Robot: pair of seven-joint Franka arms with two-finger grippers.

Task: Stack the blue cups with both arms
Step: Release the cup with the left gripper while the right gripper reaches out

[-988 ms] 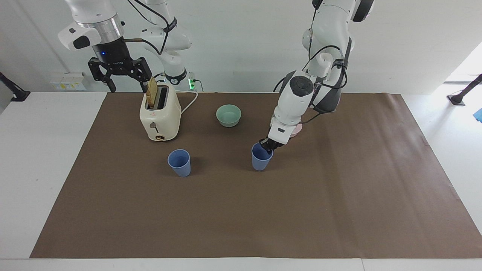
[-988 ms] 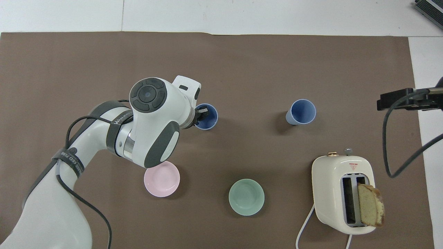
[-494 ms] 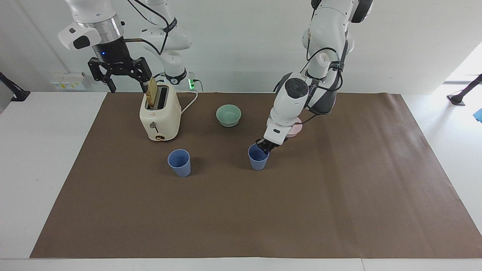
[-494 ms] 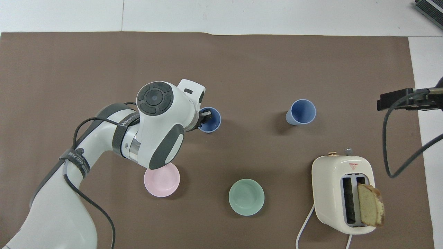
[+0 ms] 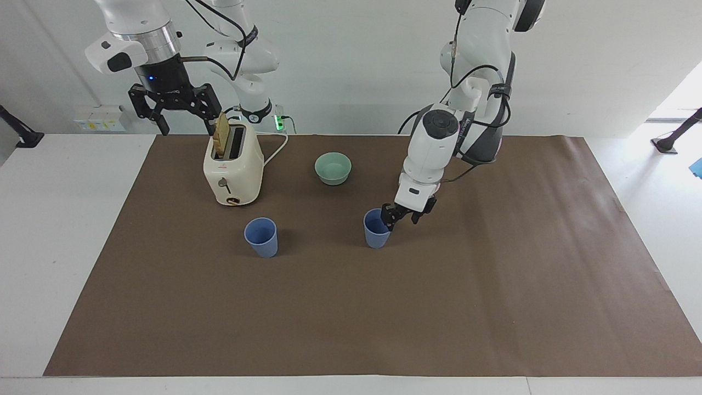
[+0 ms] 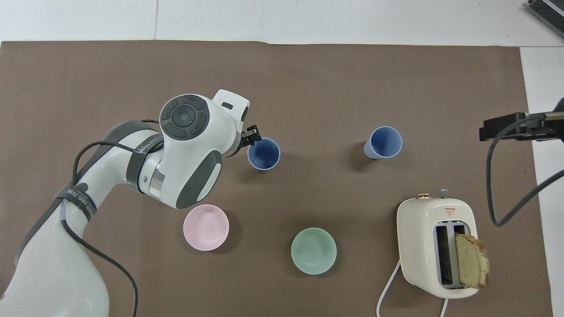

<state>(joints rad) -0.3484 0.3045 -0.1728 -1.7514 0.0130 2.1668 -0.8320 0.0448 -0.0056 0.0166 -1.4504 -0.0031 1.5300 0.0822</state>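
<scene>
Two blue cups stand upright on the brown mat. One blue cup (image 5: 377, 230) (image 6: 263, 154) is near the middle. The other blue cup (image 5: 261, 237) (image 6: 383, 142) stands toward the right arm's end, apart from the first. My left gripper (image 5: 403, 218) (image 6: 246, 138) is opening and empty, low beside the middle cup on the side toward the left arm's end, one fingertip (image 5: 389, 221) close to the rim. My right gripper (image 5: 186, 130) is open and waits high above the toaster; only its edge (image 6: 506, 127) shows in the overhead view.
A cream toaster (image 5: 233, 170) (image 6: 434, 246) with a bread slice (image 6: 471, 260) in one slot stands nearer to the robots at the right arm's end. A mint-green bowl (image 5: 333, 167) (image 6: 313, 251) and a pink bowl (image 6: 206, 227) sit nearer to the robots than the cups.
My left gripper, shut on the middle cup's rim, has let go and is opening beside it. The right arm has not moved.
</scene>
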